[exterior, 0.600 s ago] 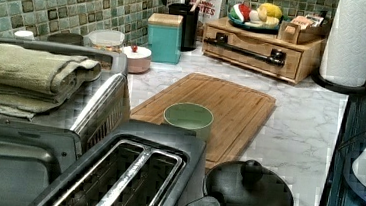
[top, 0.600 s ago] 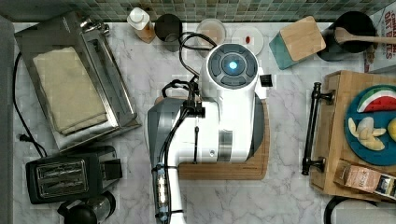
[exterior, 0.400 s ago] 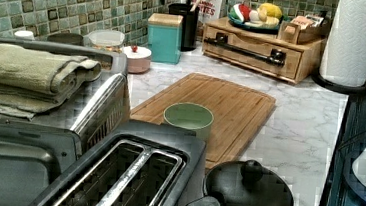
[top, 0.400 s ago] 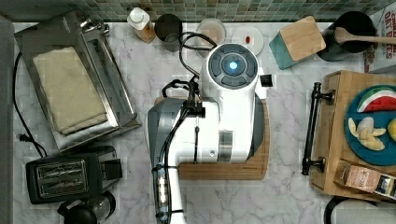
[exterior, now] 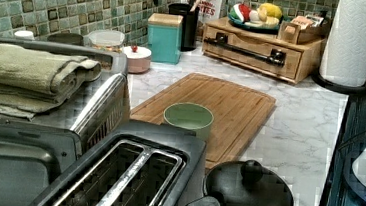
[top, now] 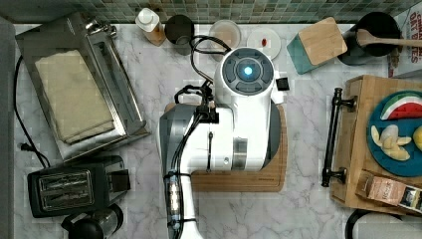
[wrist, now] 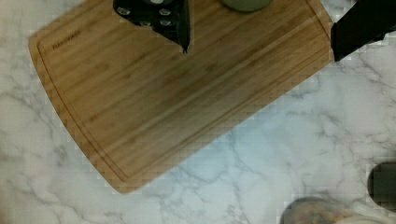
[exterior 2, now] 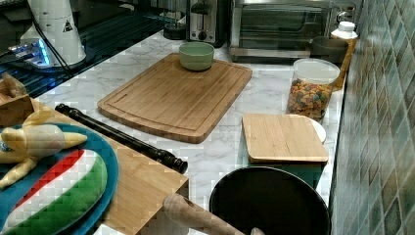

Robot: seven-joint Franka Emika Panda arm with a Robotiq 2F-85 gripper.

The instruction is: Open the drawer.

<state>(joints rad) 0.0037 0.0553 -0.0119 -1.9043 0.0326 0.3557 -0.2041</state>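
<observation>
Marble countertop (top: pixel 308 209) carried the whole scene. The light bamboo-wood drawer (exterior: pixel 255 58) sat closed in its wooden box unit (top: pixel 370 84), its front flush with the box, at the top view's right edge and at the far end of the counter in the left view. Its long black metal bar handle (top: pixel 330 142) ran across the drawer front, with nothing touching it; in the right view the bar (exterior 2: pixel 120 138) showed in the foreground, well apart from everything on the counter.

The white robot arm (top: pixel 239 129) hung over the flat brown grooved cutting board (top: pixel 239 180) in the middle of the counter, well away from the drawer. In the wrist view the gripper (wrist: pixel 261 51) hovered above the board (wrist: pixel 177 93) with its two black fingers (wrist: pixel 159 18) spread wide and nothing between them. A small pale-green round bowl (exterior 2: pixel 196 55) stood on the board near one end.

A teal plate of toy fruit (top: pixel 398 134) rested on top of the box unit, and a small wood-topped teal block (top: pixel 318 45) stood near the tiled wall, just beside the unit.
</observation>
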